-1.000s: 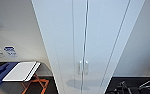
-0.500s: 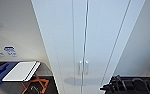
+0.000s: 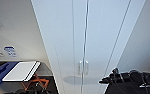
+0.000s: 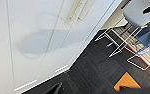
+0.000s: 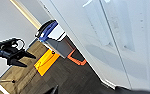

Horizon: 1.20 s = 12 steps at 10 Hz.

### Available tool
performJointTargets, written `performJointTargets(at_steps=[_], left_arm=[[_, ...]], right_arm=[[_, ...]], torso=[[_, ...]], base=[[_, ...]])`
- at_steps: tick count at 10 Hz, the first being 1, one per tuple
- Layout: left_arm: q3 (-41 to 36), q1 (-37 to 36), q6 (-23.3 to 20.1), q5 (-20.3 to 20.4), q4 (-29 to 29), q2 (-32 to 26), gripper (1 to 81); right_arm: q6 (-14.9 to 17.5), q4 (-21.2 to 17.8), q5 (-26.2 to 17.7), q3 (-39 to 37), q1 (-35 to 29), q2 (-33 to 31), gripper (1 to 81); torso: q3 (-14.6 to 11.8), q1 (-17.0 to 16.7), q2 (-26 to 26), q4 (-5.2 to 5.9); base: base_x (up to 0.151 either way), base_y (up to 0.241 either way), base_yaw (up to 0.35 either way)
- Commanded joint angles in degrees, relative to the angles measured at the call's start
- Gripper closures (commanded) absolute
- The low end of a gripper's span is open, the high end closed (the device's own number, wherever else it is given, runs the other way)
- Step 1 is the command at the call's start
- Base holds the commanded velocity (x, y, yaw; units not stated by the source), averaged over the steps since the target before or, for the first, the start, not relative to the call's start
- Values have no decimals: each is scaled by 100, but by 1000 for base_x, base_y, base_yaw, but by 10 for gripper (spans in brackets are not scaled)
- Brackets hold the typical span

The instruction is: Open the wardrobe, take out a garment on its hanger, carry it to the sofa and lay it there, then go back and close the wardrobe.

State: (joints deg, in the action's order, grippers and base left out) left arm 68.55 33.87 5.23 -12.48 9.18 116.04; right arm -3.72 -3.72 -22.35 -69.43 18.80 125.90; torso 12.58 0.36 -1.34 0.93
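Directly ahead of me stands the wardrobe (image 3: 91, 37), both doors shut, its two handles (image 3: 83, 67) side by side at the centre seam. My right pincer (image 3: 104, 80) hovers near the right door; I cannot tell whether it is open. My left pincer (image 5: 28, 59) has its jaws spread above the dark floor (image 4: 96, 72).

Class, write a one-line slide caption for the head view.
Robot faces the white wardrobe, doors shut, twin handles at mid-height, right arm raised beside it.
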Motion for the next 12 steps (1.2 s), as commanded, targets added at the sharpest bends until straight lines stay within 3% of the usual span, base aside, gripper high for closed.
performJointTargets(at_steps=[1, 6, 12], left_arm=[[98, -841, 31, -88, -83, 51, 10], [880, -1430, 488, -167, -83, 754, 10], [1723, -2090, 655, -448, -101, 1922, 10]], right_arm=[[-15, -24, -165, -378, -899, 280, 10], [-58, -50, -86, -1291, -996, 1062, 10], [-243, -24, 55, -1624, -925, 1334, 10]], torso=[[0, 0, 0, 0], [2, 5, 5, 0], [5, 11, 9, 0]], base=[[0, 0, 0], [0, 0, 0], [0, 0, 0]])
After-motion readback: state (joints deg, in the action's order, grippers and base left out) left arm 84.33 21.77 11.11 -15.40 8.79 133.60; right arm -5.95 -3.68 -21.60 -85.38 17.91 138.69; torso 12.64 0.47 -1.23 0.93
